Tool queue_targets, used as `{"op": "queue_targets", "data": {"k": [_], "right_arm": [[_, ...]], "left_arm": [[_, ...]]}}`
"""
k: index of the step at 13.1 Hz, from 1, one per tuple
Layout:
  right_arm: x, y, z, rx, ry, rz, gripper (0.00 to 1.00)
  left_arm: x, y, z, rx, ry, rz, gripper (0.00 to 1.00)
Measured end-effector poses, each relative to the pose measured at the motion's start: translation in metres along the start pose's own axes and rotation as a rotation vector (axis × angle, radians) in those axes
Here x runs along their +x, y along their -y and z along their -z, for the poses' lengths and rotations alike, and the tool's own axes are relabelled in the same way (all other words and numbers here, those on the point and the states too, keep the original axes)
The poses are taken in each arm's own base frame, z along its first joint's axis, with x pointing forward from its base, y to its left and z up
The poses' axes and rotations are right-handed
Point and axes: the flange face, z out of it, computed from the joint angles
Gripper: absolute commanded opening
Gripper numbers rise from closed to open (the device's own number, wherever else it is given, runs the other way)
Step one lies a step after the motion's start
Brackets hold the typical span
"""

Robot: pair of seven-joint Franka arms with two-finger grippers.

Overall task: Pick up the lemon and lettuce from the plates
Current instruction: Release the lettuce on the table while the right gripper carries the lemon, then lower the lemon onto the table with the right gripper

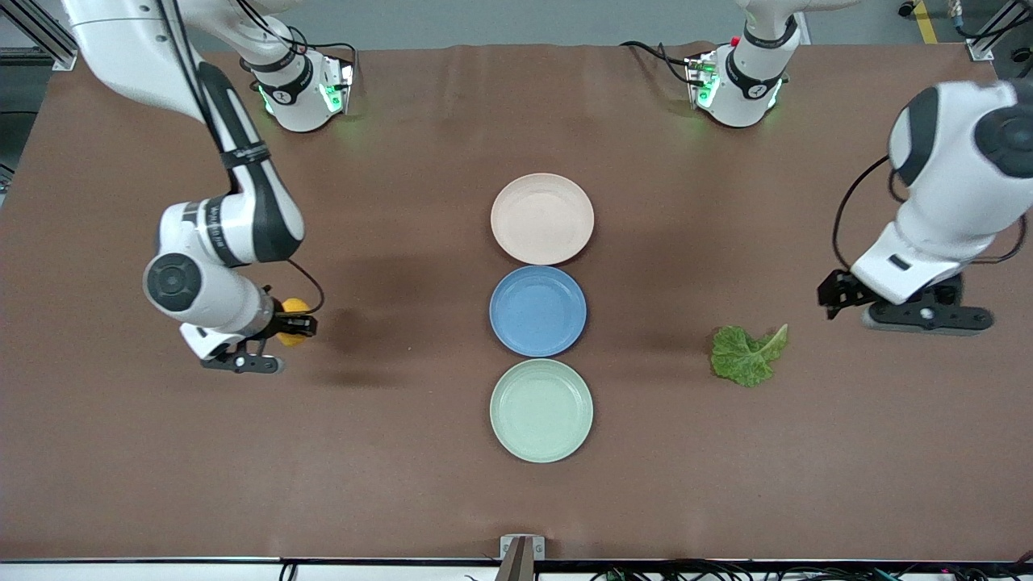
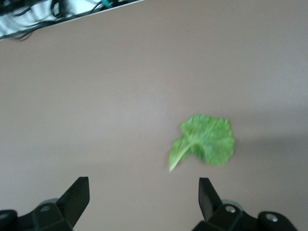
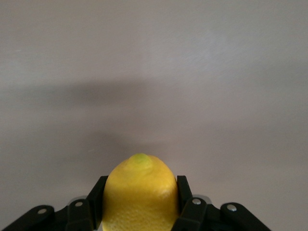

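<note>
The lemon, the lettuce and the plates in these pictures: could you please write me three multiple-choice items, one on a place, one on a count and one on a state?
1. Where does the lettuce lie?
A. On the mint plate
B. On the bare table, toward the left arm's end
C. On the blue plate

2. How many plates are in the row?
A. Two
B. Three
C. Four

3. What is the state of the right pincer?
A. Shut on the lemon
B. Open and empty
C. Shut on the lettuce

Answers:
1. B, since the leaf rests on the brown table apart from every plate, with the open left pincer over the table beside it.
2. B: beige-pink plate, blue plate, mint plate.
3. A, as the right wrist view shows both fingers against the fruit.
</note>
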Motion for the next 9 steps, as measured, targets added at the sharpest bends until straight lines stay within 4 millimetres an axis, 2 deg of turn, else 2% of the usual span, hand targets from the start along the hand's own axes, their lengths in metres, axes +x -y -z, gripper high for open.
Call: {"op": "queue_targets", "data": {"k": [2, 3, 7, 9], "right_arm": [[0.005, -0.031, -0.016, 0.004, -0.017, 0.053, 0.01], [0.007, -0.035, -0.027, 0.003, -0.023, 0.075, 0.01], [0.012, -0.028, -0.075, 0.002, -0.034, 0.111, 0.01], [0.013, -0.028, -0.084, 0.001, -0.037, 0.115, 0.01]], "left_arm": [[0.000, 0.006, 0.043, -0.002, 0.039, 0.015, 1.00], [-0.004, 0.004, 0.057, -0.027, 0.057, 0.024, 1.00], [-0.033, 0.003, 0.108, -0.113, 0.100, 0.055, 1.00], [-0.048, -0.001, 0.129, -0.158, 0.110, 0.060, 1.00]]}}
